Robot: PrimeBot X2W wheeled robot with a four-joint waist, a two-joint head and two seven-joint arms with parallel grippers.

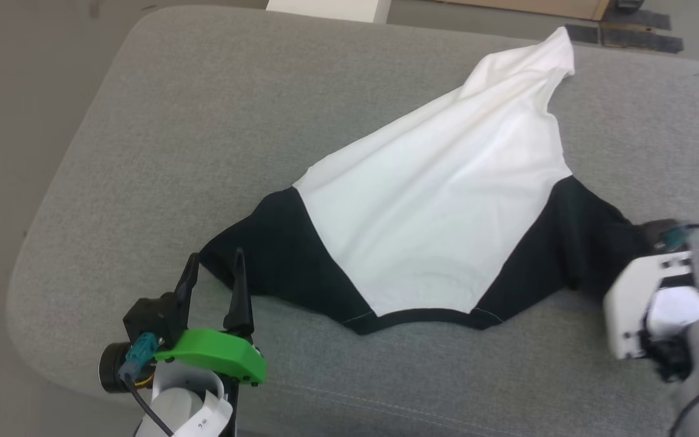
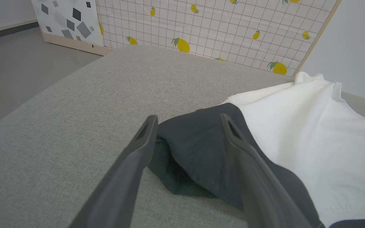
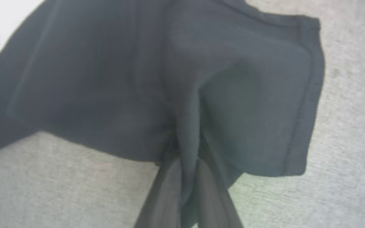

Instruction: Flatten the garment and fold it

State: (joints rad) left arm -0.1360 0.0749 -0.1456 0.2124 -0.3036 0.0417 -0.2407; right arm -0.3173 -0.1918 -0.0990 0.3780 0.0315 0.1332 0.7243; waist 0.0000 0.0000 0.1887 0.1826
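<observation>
Head view, item 1: garment (image 1: 440, 206), a raglan shirt with white body and black sleeves. It lies on the grey fabric cushion (image 1: 204, 91) with the black-trimmed neckline (image 1: 422, 317) toward the robot. The hem is bunched to a peak at the far side, and the body is creased, not yet flat.

Item 2: left gripper (image 1: 216, 258). Fingers spread wide, holding nothing, tips on either side of the cuff end of the near-left sleeve (image 1: 276, 255). The left wrist view shows that sleeve's dark edge (image 2: 195, 148) lying between the open fingers (image 2: 138, 152). Judged purpose: lined up to pinch the sleeve.

Item 3: right gripper (image 1: 653, 237), at the opposite sleeve (image 1: 586, 243). In the right wrist view the fingers (image 3: 162, 190) are closed together on a ridge of black cloth (image 3: 188, 126), which puckers up from the pinch. The hemmed cuff (image 3: 309, 95) hangs just beyond it.

Judged reason for the arrangement: one sleeve is secured and the other is about to be taken, so the two arms can pull apart and draw the shirt taut before folding.

Risk: a thin pinch may slip under tension.
</observation>
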